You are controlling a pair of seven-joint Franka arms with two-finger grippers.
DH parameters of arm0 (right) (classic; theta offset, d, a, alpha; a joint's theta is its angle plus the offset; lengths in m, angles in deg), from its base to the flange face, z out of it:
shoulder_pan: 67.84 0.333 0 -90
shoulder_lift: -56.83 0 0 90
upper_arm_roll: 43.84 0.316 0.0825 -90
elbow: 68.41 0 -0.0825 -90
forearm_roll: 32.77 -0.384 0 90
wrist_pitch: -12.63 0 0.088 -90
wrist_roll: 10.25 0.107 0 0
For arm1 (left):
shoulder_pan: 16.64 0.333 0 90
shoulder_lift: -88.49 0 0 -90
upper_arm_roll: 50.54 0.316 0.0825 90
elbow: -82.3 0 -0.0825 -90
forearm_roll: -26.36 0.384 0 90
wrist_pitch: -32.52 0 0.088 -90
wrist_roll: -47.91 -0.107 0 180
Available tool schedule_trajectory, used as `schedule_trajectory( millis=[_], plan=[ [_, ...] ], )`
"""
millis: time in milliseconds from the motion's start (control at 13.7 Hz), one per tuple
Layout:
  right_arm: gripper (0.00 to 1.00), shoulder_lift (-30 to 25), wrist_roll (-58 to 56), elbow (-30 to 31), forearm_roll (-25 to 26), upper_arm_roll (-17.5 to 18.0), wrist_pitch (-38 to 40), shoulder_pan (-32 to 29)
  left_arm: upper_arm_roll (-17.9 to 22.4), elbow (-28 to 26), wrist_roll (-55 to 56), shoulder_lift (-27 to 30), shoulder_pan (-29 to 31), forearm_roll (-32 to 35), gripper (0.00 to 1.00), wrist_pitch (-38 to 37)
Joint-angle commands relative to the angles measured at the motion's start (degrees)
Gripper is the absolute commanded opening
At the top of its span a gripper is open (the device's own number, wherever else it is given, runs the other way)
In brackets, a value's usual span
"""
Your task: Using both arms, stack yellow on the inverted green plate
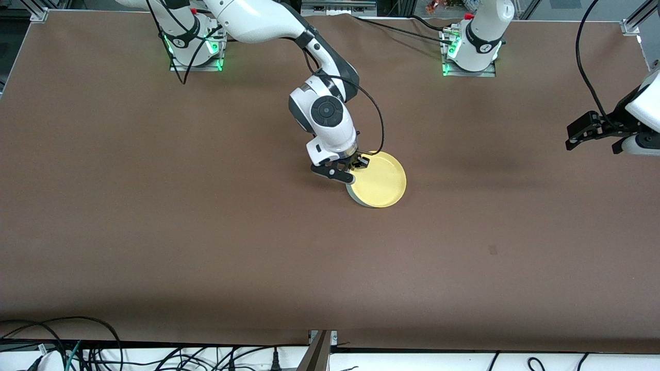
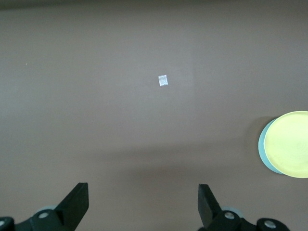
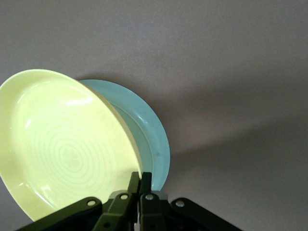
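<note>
Right gripper [image 1: 359, 164] pinches yellow [image 1: 380, 180] rim, jaws pressed on it, over green plate [image 3: 153, 139]; release remains; left gripper [image 2: 143, 204] waits over bare bench [image 1: 154, 206], jaws spread.

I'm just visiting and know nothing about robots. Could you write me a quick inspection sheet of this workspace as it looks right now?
Surface: brown table, one small pale mark.
Job's things: yellow plate above green plate, rims offset.
Clutter: nothing seen.
Grippers: right gripper fingers shut on the yellow plate's rim; left gripper waits open over the left arm's end of the table.
Cables: black cable along the right arm; cable bundle off the front edge.
Surroundings: metal framing at corners.
</note>
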Motion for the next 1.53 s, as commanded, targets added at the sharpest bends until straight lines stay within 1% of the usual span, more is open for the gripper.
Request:
schedule_trajectory(
  millis=[0, 73, 146, 219, 365, 438, 584, 657, 730, 1022, 1095, 1168, 1387, 1460],
  plan=[
    [0.31, 0.35, 0.28, 0.47, 0.09, -0.10, -1.32, 0.26, -0.53, -2.13, 0.85, 1.75, 1.17, -0.86, 1.00, -0.94],
    [0.60, 0.35, 0.28, 0.47, 0.09, -0.10, -1.32, 0.26, -0.88, -1.86, 1.47, 1.75, 1.17, 0.18, 1.00, -1.21],
    [0.82, 0.27, 0.11, 0.47, 0.09, -0.19, -1.15, 0.18, -1.23, -1.86, 1.57, 1.84, 1.17, 1.59, 1.00, -1.47],
    [1.00, 0.09, 0.10, 0.47, 0.09, -0.19, -0.97, 0.00, -1.32, -1.77, 1.57, 1.84, 1.17, 1.86, 1.00, -2.35],
    [1.00, -1.30, -0.68, 0.47, 0.18, -1.50, -0.01, -0.26, -1.49, -1.33, 1.48, 1.92, 1.09, 1.95, 1.00, -4.80],
    [1.00, -2.88, -0.77, 0.38, 0.09, -3.59, 3.22, -0.35, -1.76, -0.90, 1.65, 1.92, 1.09, 1.95, 1.00, -6.73],
    [1.00, -7.18, -1.91, 0.29, 0.09, -8.86, 9.37, -0.44, -1.67, -0.89, 1.57, 1.66, 1.17, 1.95, 1.00, -6.58],
    [1.00, -9.29, -3.74, 0.29, -0.52, -11.76, 12.62, -0.61, -1.67, -0.89, 1.57, 1.75, 1.26, 1.95, 1.00, -6.57],
    [1.00, -11.66, -7.50, 0.29, -0.78, -13.70, 16.39, -2.01, -1.67, -0.89, 1.57, 1.75, 1.17, 1.95, 1.00, -6.49],
    [1.00, -20.45, -21.92, 0.47, -0.79, -14.16, 28.27, -11.32, -2.02, -0.98, 1.65, 1.92, 1.17, 1.95, 1.00, -6.05],
    [1.00, -22.74, -25.96, 0.99, -0.79, -14.86, 31.60, -13.16, -1.94, -0.98, 1.65, 1.92, 1.17, 1.95, 1.00, -6.05],
    [1.00, -25.89, -29.13, 3.17, -0.79, -16.52, 33.90, -13.53, -2.02, -0.98, 1.65, 1.92, 1.09, 1.95, 1.00, -6.05],
    [1.00, -37.40, -35.21, 14.50, -0.44, -20.83, 34.27, -13.62, -2.11, -0.98, 1.74, 1.92, 1.00, 2.04, 1.00, -5.96],
    [1.00, -39.96, -37.49, 16.45, 0.09, -22.23, 34.54, -13.54, -2.46, -0.89, 1.92, 1.84, 1.00, 2.04, 1.00, -5.87]
  ],
)
